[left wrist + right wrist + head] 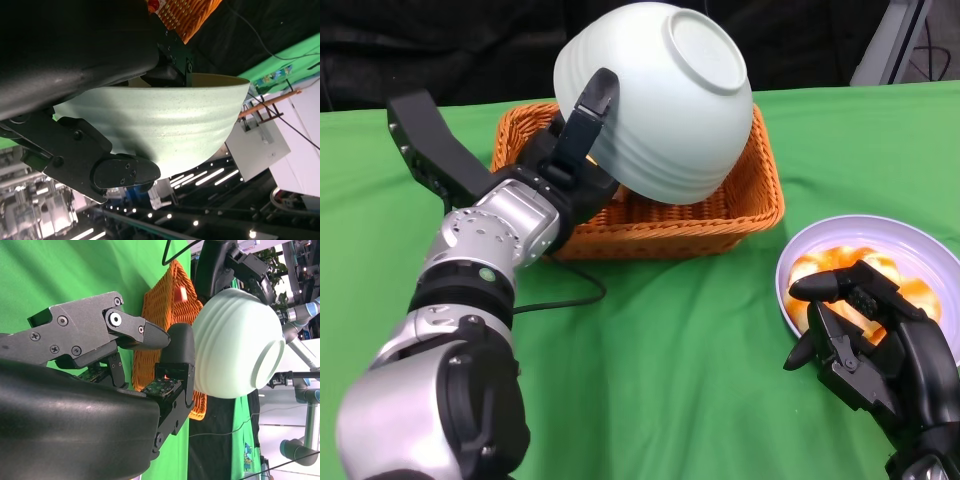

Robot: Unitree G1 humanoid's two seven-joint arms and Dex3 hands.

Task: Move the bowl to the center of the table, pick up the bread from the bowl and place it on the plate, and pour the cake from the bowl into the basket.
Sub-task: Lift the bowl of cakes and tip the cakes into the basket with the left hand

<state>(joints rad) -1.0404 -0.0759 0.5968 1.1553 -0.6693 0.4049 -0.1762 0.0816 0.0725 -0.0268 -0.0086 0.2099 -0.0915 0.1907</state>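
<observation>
Covering the table is a smooth green cloth [680,340], faintly creased. On it at about twelve o'clock sits the basket [740,215], a rectangular tray of orange wicker with coarse woven walls. Tipped over it is the bowl [665,100], a pale green, ribbed, speckled ceramic round held upside down, its foot ring pointing up and toward one o'clock, its mouth facing down into the basket. The left hand [575,150] grips the bowl's rim at its nine o'clock side, fingers outside, thumb inside. Something small and red, possibly the cake [181,294], lies in the basket. At four o'clock a round lilac plate [910,240] carries glossy orange-white bread [820,262]. The right hand [865,345] hovers at the plate's near edge, fingers nearly closed, holding nothing.
</observation>
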